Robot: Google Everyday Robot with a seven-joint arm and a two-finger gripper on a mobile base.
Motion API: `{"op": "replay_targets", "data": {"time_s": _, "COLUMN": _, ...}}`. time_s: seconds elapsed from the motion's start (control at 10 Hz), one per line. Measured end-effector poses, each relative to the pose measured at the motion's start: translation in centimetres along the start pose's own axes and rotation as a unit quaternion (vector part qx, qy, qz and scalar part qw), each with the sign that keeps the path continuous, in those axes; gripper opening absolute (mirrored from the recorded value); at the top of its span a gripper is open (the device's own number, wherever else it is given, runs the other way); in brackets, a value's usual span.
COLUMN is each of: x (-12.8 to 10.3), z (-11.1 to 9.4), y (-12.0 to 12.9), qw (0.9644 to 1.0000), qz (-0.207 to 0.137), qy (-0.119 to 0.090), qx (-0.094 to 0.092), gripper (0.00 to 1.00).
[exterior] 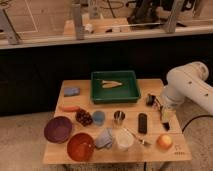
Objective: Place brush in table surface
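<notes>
Nearest to us, along the lower edge of the light wooden surface (150,153), we see a row of things: an orange-red bowl (80,146) at lower left, a grey-blue cloth (104,138) just beside it, a clear cup (124,139), a small metal spoon (140,140) and, toward the lower right, an orange round fruit (164,142).

One row further back, from left to right, sit a purple bowl (58,129), a dark red bunch of grapes (83,117), a blue cup (98,117), a metal cup (119,117) and a flat black block (142,123) lying lengthwise.

At the right of the frame the white arm (187,87) bends down over the right edge of the surface, and its tool (162,111) hangs well above it there, right of the black block. The brush (165,123), a slim dark stick with a paler end uppermost, shows by the tool. We cannot tell whether the tool is clenched on it or released, nor whether the brush touches the wood.

Further back, an orange carrot-like piece (69,108) and a blue sponge (71,91) lie at the left, and a small dark object (150,99) stands near the arm. At the far middle sits 1 green tray (98,95) holding a pale yellowish item (110,83).
</notes>
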Motion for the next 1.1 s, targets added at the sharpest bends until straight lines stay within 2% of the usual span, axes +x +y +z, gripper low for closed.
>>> {"op": "replay_targets", "data": {"time_s": 0.1, "x": -0.2, "z": 0.7, "y": -1.3, "qw": 1.0000, "qz": 0.004, "qy": -0.009, "qx": 0.002, "gripper": 0.80}}
{"op": "replay_targets", "data": {"time_s": 0.4, "x": 0.4, "z": 4.4, "y": -7.1, "qw": 0.9992, "qz": 0.027, "qy": -0.026, "qx": 0.011, "gripper": 0.80}}
{"op": "replay_targets", "data": {"time_s": 0.5, "x": 0.6, "z": 6.5, "y": -9.3, "qw": 0.9987, "qz": 0.040, "qy": -0.028, "qx": 0.013, "gripper": 0.80}}
{"op": "replay_targets", "data": {"time_s": 0.6, "x": 1.2, "z": 8.3, "y": -10.4, "qw": 0.9976, "qz": 0.060, "qy": -0.032, "qx": 0.014, "gripper": 0.80}}
{"op": "replay_targets", "data": {"time_s": 0.8, "x": 3.2, "z": 10.5, "y": -11.2, "qw": 0.9953, "qz": 0.090, "qy": -0.033, "qx": 0.014, "gripper": 0.80}}
{"op": "replay_targets", "data": {"time_s": 1.0, "x": 5.6, "z": 12.8, "y": -11.7, "qw": 0.9911, "qz": 0.127, "qy": -0.041, "qx": 0.011, "gripper": 0.80}}
{"op": "replay_targets", "data": {"time_s": 1.1, "x": 6.0, "z": 13.1, "y": -11.7, "qw": 0.9903, "qz": 0.132, "qy": -0.042, "qx": 0.011, "gripper": 0.80}}
